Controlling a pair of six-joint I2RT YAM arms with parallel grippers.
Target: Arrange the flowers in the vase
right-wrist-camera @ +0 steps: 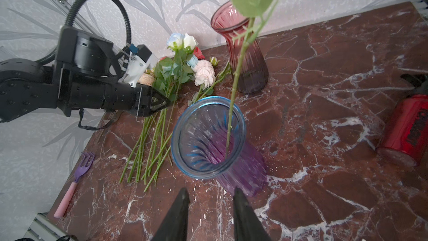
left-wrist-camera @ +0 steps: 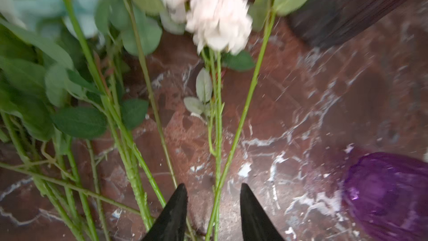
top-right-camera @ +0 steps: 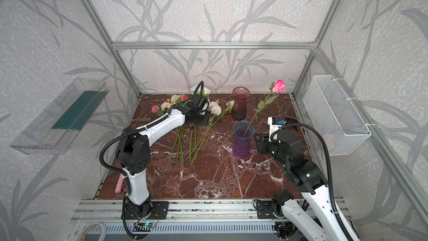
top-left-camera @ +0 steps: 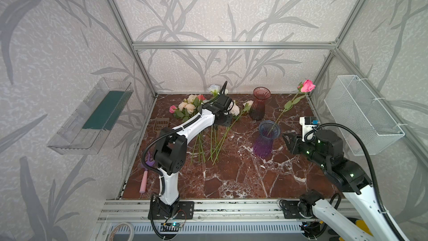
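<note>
Flower pick-up under way: the left gripper (left-wrist-camera: 213,205) reaches low over the flowers (top-left-camera: 192,106) lying fanned on the marble table (top-left-camera: 231,177); its two black fingers stand partly apart, straddling a pair of thin green stems (left-wrist-camera: 218,135) that run up to a pale pink head (left-wrist-camera: 218,19); neither finger appears to press the stems, so nothing is held.

The step in hand looks like taking the next flower. To do it well, the fingers should probably shift so that a single stem sits between them; they should close squarely across it below the leaves, then lift straight up so the head slides free of the neighbouring foliage rather than dragging the bunch.

The rest of the bunch lies just beside that hand, heads toward the back wall and cut ends toward the front; a dark red vase (top-left-camera: 260,104) stands near the heads.

Across the table, the right gripper (right-wrist-camera: 209,205) hangs empty with a narrow gap between its fingers, just beside but not touching the blue-rimmed purple vase (top-left-camera: 262,146); one pink rose (top-left-camera: 308,86) stands in that vase, leaning toward the back right corner; with every other flower on the table, the task is judged barely begun.
</note>
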